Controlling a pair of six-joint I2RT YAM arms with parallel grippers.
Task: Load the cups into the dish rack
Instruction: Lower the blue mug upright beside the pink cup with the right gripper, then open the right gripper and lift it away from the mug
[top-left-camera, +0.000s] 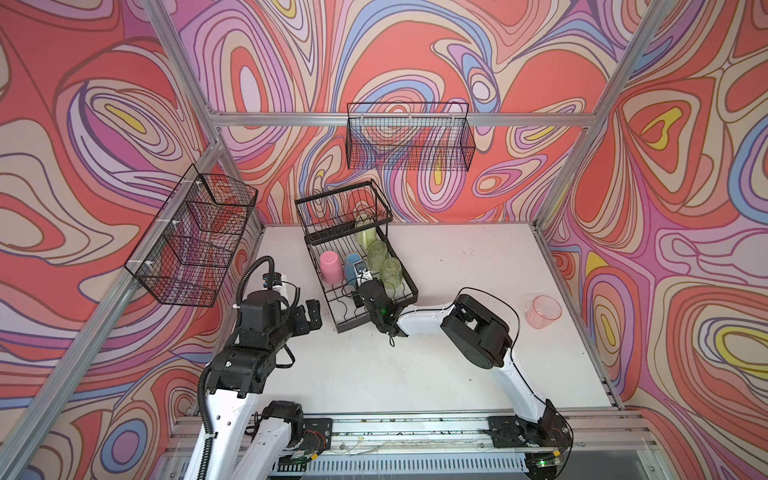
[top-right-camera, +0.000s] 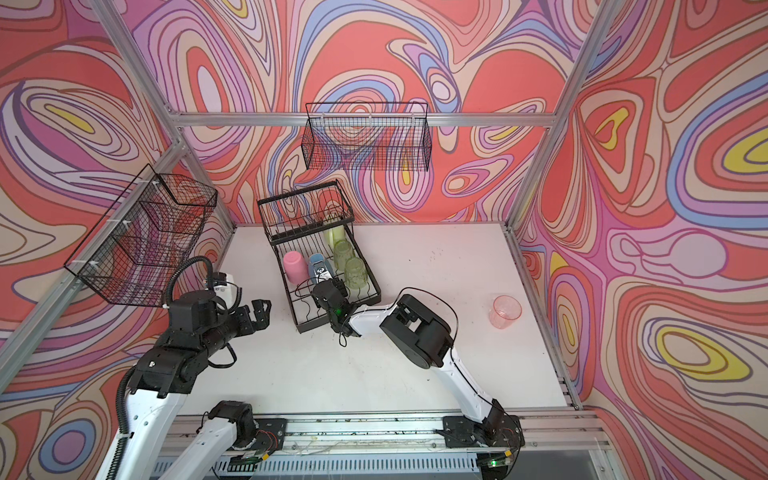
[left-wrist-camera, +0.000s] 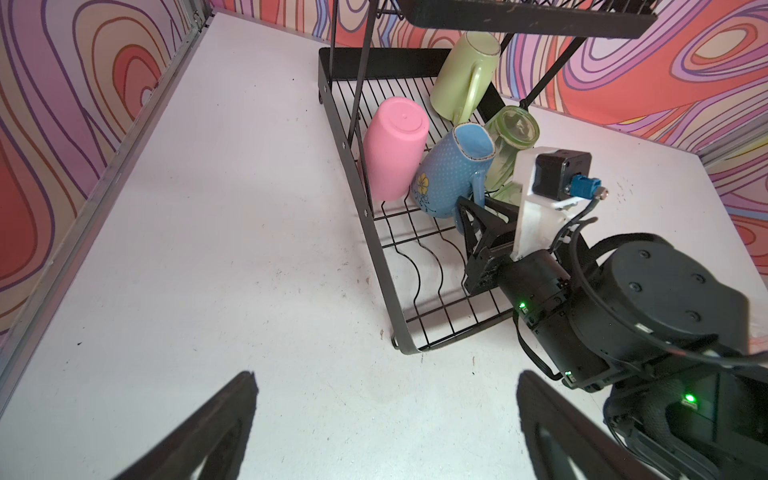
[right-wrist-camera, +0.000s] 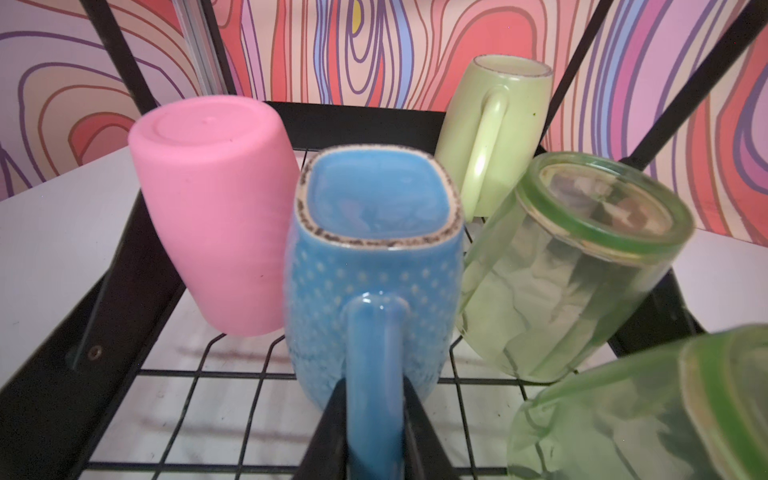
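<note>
Blue mug (right-wrist-camera: 374, 257) sits right up front, upside down on the dish rack's (left-wrist-camera: 374, 62) lower tray, with the right gripper (right-wrist-camera: 374, 386) clamped on its handle. Opaque pink tumbler (top-left-camera: 331, 266) is just left of it. On its right are the near green tumbler (top-left-camera: 391, 272), far green tumbler (top-left-camera: 377, 253) and yellow-green mug (top-left-camera: 365, 235), running farther back. Clear pink tumbler (top-left-camera: 543, 311) stands alone on the table (top-left-camera: 457, 257), well off right. Left gripper (top-left-camera: 309, 316) hangs left of the rack, jaws spread wide.

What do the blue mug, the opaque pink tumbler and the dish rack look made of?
The blue mug: likely glazed ceramic, glossy highlights, speckled brownish edge. The opaque pink tumbler: probably matte plastic, even colour, faint moulded ring on its base. The dish rack: black-coated metal wire and strip.
</note>
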